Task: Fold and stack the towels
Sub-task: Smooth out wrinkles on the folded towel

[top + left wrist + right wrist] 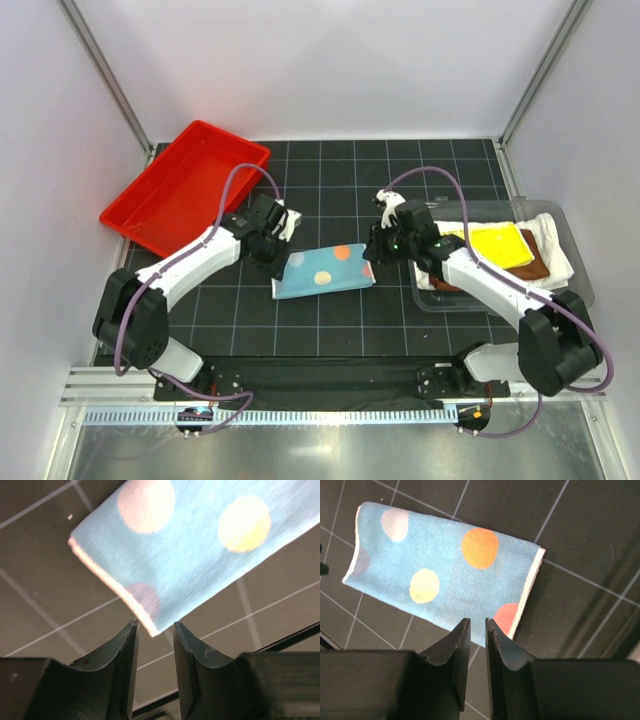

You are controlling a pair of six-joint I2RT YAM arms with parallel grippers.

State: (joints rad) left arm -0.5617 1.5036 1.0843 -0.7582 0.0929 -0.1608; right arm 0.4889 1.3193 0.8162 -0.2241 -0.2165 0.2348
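Four towels are showing in all: one light-blue spotted towel [323, 270], one yellow towel [500, 246], one brown towel [537, 266] and one white towel [553, 222]; one red tray [190, 190] and one clear bin [440, 301] are sitting alongside; two arms are reaching in, each carrying one gripper, the left gripper [154, 626] and the right gripper [477, 622].

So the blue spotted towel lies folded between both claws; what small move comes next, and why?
Probably close both claws on the two ends of the blue towel between them: it lies folded flat, and neither claw holds it.
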